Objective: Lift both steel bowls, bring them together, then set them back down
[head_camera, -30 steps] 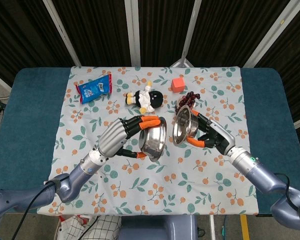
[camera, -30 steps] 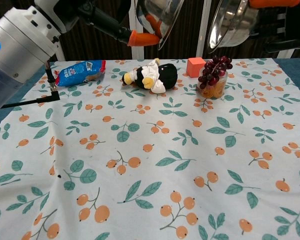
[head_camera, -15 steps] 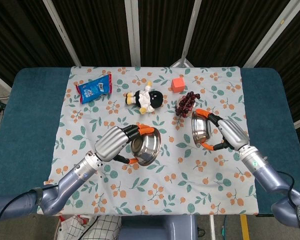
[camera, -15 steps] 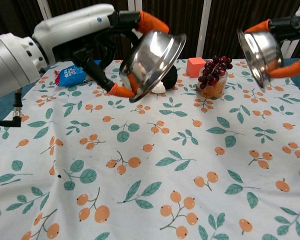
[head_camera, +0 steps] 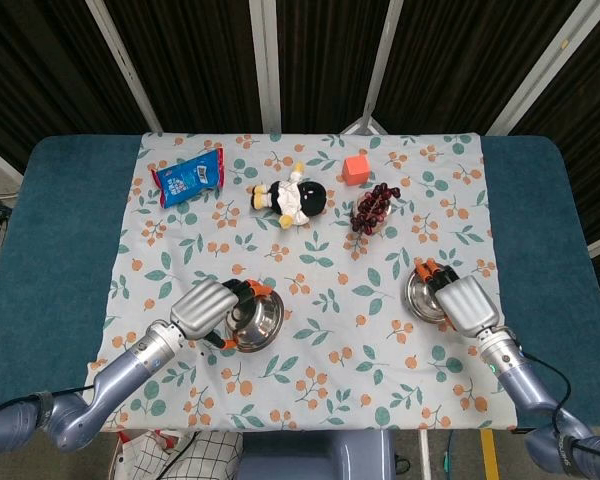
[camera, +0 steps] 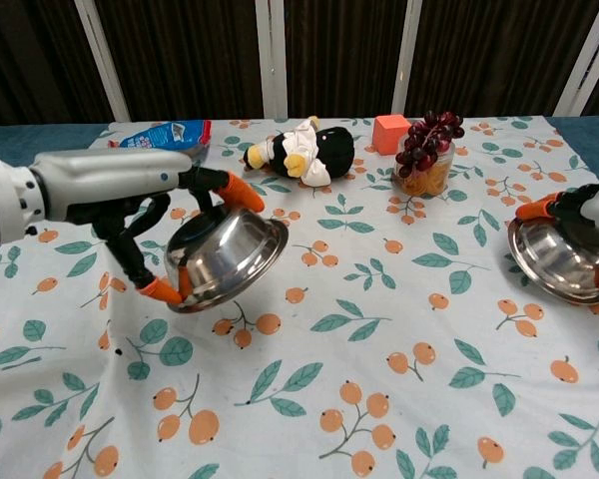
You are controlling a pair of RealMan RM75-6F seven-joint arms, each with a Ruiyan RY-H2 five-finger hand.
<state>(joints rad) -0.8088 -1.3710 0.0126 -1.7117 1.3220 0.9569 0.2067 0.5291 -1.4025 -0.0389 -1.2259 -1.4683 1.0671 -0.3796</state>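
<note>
My left hand (head_camera: 208, 306) (camera: 170, 235) grips one steel bowl (head_camera: 255, 320) (camera: 225, 257) by its rim, tilted, its lower edge close to or touching the floral cloth at front left. My right hand (head_camera: 461, 301) (camera: 591, 207) holds the second steel bowl (head_camera: 421, 297) (camera: 560, 261) by its rim, low over the cloth at the right; whether it touches the cloth I cannot tell. The two bowls are far apart.
At the back of the floral cloth (head_camera: 320, 350) lie a blue snack packet (head_camera: 189, 178), a plush penguin (head_camera: 292, 198) (camera: 304, 150), a red cube (head_camera: 356, 168) (camera: 389, 133) and a grape bunch on a cup (head_camera: 370, 210) (camera: 426, 150). Blue table (head_camera: 55, 250) borders both sides.
Both hands have carried their bowls down and apart from the raised, near-touching position. The left bowl went to front left, the right bowl to the right, both now near the cloth.
</note>
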